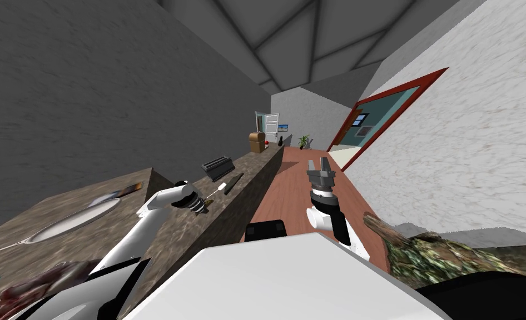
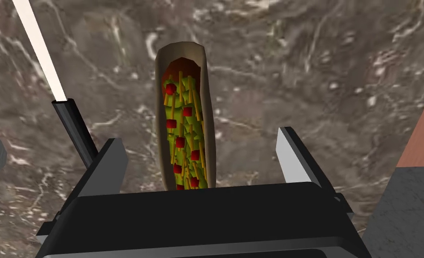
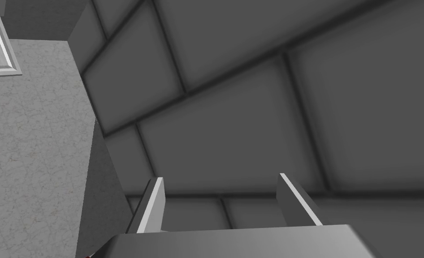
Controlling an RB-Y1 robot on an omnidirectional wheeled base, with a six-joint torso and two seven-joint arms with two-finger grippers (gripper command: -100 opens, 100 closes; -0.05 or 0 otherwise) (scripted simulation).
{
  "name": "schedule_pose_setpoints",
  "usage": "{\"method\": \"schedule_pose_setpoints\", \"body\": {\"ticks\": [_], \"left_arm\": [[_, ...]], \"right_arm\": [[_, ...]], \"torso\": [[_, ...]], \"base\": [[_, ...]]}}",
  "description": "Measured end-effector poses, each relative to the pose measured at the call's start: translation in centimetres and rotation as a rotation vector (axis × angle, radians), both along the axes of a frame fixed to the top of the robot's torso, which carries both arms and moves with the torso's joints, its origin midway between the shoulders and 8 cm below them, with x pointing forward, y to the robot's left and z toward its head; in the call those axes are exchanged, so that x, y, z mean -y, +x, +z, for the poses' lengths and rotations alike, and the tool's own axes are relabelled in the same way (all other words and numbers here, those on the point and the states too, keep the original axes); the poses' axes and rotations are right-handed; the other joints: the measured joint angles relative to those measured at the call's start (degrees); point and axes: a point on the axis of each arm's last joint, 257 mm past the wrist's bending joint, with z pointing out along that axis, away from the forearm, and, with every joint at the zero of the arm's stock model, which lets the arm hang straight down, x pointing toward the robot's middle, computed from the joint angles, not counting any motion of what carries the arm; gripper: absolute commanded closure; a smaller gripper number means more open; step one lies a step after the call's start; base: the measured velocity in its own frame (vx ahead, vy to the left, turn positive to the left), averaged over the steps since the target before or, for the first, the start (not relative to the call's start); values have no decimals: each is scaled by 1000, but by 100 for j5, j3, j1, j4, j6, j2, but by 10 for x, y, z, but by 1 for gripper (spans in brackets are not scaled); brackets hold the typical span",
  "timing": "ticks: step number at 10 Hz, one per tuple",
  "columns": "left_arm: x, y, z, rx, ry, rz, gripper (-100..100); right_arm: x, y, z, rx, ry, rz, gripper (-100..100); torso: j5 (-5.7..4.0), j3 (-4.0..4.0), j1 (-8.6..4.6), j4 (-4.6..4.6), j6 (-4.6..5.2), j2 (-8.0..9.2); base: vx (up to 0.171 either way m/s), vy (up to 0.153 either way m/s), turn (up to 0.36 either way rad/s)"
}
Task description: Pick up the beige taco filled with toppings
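Closest to the lens, the left arm's jaws are standing spread just over the worktop (image 2: 296,67). The taco (image 2: 185,121) is lying on that worktop between the two fingers (image 2: 291,154), touching neither and sitting nearer one than the other.

From the head camera the worktop (image 1: 162,244) is running long and narrow beside a grey wall, its surface mottled brown and grey like veined stone. A reddish-brown floor (image 1: 289,189) is stretching alongside it. Over that floor the right arm's jaws are being held up, spread apart and well away from the worktop.

A pale oval plate (image 1: 75,219) is resting on the worktop behind the left forearm (image 1: 162,203). A dark ribbed appliance (image 1: 218,166) is sitting farther along, with a brown box (image 1: 257,141) at the far end.

The wrist camera is giving the taco's detail. A smooth beige shell is curving into a long trough with its open side facing the camera, packed with green shreds, yellow strips and small red cubes.

A slim utensil (image 2: 56,89) with a white strip and a black handle is lying just beside one finger. It is clear of the taco and is not blocking the gap.
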Motion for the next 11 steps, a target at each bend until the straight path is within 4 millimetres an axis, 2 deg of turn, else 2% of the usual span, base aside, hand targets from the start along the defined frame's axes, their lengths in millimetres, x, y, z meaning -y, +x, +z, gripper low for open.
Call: {"method": "schedule_pose_setpoints", "body": {"ticks": [1, 5, 6, 7, 11], "left_arm": [[0, 1, -1, 1, 0, 2, 100], [0, 0, -1, 1, 0, 2, 100], [0, 0, -1, 1, 0, 2, 0], [0, 0, -1, 1, 0, 2, 100], [5, -4, 13, 3, 0, -45, 100]], "right_arm": [[0, 0, 0, 0, 0, 0, 0], [0, 0, 0, 0, 0, 0, 0], [0, 0, 0, 0, 0, 0, 0], [0, 0, 0, 0, 0, 0, 0], [0, 0, 0, 0, 0, 0, 0]], "torso": [[-1, -8, -4, -2, -5, -16], [-2, -22, -9, -8, -4, -38], [-3, -22, -9, -8, -4, -38], [-3, -22, -9, -8, -4, -38], [-7, -37, -19, -12, -5, -67]], "base": [[-8, 2, 8], [0, 0, 0], [0, 0, 0], [63, -6, 204], [86, -26, 143]]}}
